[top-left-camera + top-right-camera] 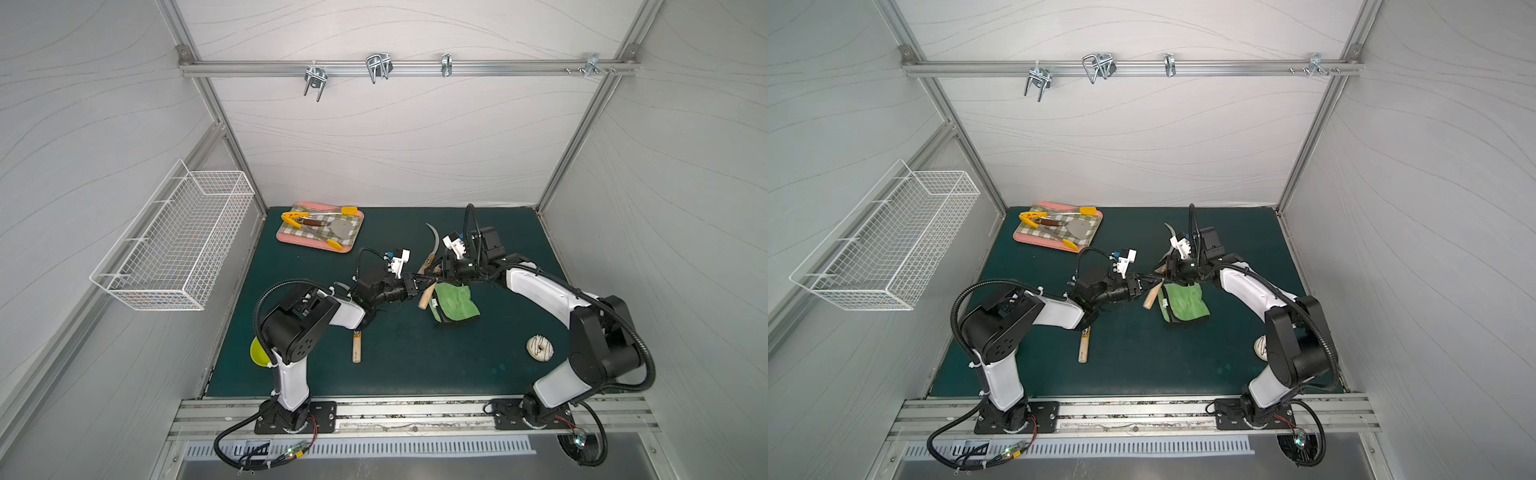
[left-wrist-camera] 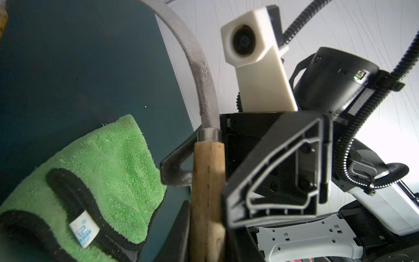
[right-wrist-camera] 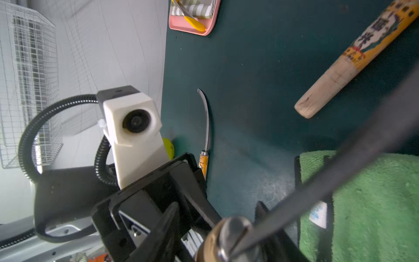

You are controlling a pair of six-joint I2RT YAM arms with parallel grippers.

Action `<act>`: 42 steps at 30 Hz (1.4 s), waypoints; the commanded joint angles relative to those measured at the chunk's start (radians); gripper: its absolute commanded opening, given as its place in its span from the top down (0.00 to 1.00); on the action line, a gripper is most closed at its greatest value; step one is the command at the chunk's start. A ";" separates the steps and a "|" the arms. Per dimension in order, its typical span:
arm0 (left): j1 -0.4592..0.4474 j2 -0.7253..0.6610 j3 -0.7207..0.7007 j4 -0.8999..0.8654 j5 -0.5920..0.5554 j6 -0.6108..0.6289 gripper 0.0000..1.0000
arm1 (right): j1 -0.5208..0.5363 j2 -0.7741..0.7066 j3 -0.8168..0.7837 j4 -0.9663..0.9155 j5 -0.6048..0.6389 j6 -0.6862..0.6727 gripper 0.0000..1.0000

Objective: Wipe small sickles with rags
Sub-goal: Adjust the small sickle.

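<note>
Now left gripper (image 1: 420,286) clamps 1 sickle (image 2: 207,181) just beside the rag (image 2: 113,163).

I am seeing both top views lit evenly and softly from overhead, with only faint shadows lying under the arms on the mat (image 1: 395,365) and wide-lens stretching toward the edges. The left wrist view is blowing out to white glare on the wall (image 2: 399,118) while the rag (image 2: 108,167) is staying crisp. In the right wrist view, the near sickle (image 3: 340,172) is smearing into a dark, unfocused streak.
</note>
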State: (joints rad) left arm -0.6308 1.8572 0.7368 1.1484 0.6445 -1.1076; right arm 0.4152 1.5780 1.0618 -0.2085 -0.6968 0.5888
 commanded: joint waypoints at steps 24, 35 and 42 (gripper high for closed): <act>-0.084 -0.023 -0.027 0.129 0.018 0.007 0.60 | -0.013 -0.101 -0.016 0.126 0.141 0.214 0.91; -0.087 0.012 0.019 0.114 0.020 0.004 0.74 | -0.003 -0.115 -0.065 0.165 0.139 0.270 0.91; -0.087 0.045 0.031 0.143 0.012 -0.019 0.70 | 0.000 -0.103 -0.082 0.175 0.112 0.295 0.91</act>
State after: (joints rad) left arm -0.7120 1.8816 0.7246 1.2217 0.6437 -1.1149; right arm 0.4068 1.4887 0.9928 -0.0662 -0.5655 0.8497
